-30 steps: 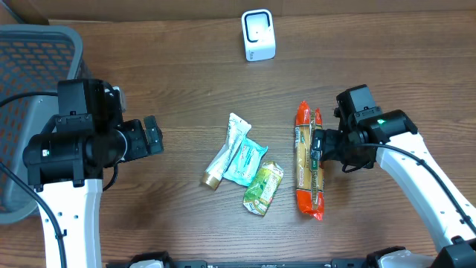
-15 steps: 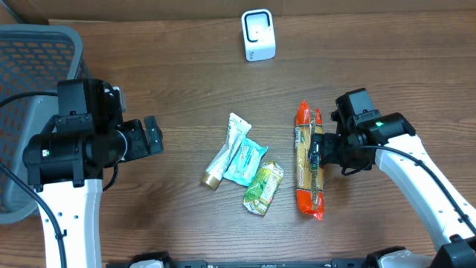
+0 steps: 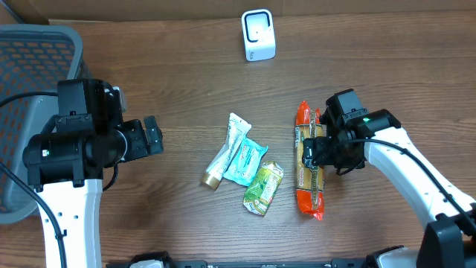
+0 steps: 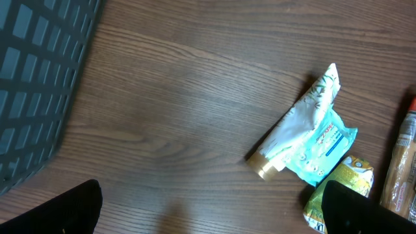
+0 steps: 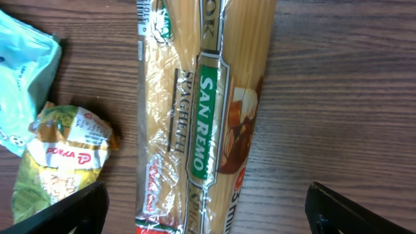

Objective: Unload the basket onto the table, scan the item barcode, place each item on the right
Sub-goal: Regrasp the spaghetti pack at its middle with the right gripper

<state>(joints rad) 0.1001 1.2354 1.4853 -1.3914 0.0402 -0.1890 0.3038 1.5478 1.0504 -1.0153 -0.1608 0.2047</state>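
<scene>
The left pincer (image 3: 152,135) is held spread and empty over the bench (image 3: 186,89), well left of the small packets (image 3: 245,167). The spaghetti pack (image 5: 195,97) is laid lengthwise at the right, and the right pincer (image 3: 317,152) is spread wide above it, a finger on each side. Probably best gripped mid-length across the narrow width, so less sag is seen on the way to the scanner (image 3: 258,35) at the far edge.

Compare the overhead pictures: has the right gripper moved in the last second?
Yes. The right gripper has shifted left, farther over the unmoved spaghetti pack, with its jaws open.
</scene>
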